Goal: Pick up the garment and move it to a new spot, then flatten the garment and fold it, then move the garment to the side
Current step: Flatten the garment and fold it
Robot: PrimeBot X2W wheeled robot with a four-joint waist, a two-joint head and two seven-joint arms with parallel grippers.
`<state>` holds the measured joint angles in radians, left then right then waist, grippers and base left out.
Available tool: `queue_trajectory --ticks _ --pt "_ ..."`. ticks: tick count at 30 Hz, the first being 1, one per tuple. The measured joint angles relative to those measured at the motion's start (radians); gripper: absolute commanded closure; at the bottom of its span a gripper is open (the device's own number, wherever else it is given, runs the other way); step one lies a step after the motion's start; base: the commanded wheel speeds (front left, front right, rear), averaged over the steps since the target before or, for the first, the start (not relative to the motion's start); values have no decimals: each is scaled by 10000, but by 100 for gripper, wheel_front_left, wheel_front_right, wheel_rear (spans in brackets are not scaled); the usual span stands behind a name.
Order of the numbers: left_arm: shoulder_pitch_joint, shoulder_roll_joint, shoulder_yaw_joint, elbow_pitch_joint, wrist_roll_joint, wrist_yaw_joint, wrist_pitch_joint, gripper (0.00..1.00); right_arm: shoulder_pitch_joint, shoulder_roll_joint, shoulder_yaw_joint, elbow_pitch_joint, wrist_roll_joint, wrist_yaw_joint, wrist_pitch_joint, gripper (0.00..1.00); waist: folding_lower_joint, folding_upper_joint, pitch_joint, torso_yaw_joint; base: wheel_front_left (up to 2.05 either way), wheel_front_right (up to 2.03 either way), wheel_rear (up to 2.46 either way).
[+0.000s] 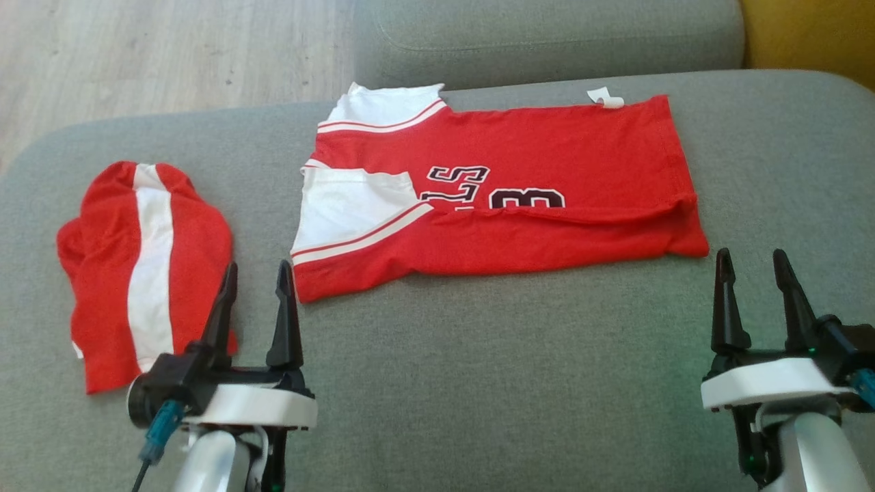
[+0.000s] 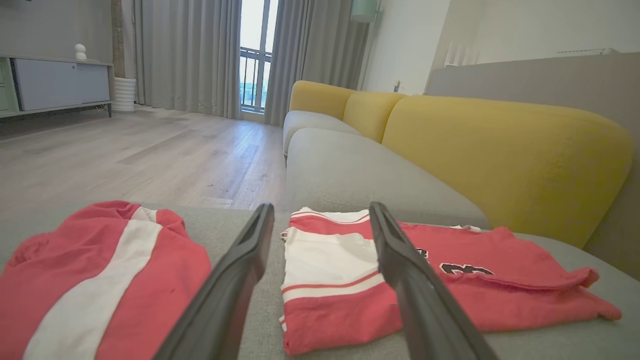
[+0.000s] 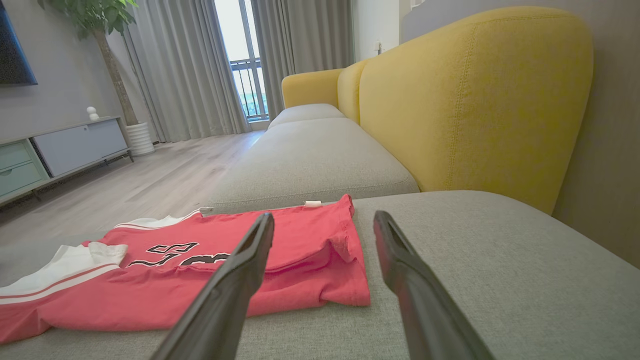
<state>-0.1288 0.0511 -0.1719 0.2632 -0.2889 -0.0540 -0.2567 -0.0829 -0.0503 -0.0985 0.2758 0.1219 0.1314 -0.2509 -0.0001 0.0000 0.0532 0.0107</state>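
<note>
Lying folded between left end effector and right end effector, garment; jaws spread.

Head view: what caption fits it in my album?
Left gripper and right gripper open over a gray sofa, before a folded red jersey and a striped red garment.

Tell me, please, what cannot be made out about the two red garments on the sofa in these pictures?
- Jersey lettering: head view, lower half tucked under a fold; left wrist view, partly behind a finger of the left tool.
- White tag on its far edge: too small to read.
- Bundled garment: left wrist view, cut off by the bottom edge; its type is unclear.
</note>
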Motion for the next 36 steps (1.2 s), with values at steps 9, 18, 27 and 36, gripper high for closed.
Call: queue_trajectory --ticks 9,18,27,36 --pt "-1234 -27 -128 2594 265 422 224 0 -289 25 63 -245 42 0 6 0 2 0 641 -184 0 0 0" --pt "-3116 38 -224 4915 453 713 1223 0 -660 27 293 -368 274 0 4 0 3 0 1540 -539 0 0 0" --pt "-4221 230 -293 6364 583 936 2150 0 -934 27 506 -313 456 0 4 0 1 0 1843 -885 0 0 0" --pt "-4331 196 -594 6600 502 380 1764 100 -980 27 389 -8 539 0 4 0 1 0 1596 -793 0 0 0"
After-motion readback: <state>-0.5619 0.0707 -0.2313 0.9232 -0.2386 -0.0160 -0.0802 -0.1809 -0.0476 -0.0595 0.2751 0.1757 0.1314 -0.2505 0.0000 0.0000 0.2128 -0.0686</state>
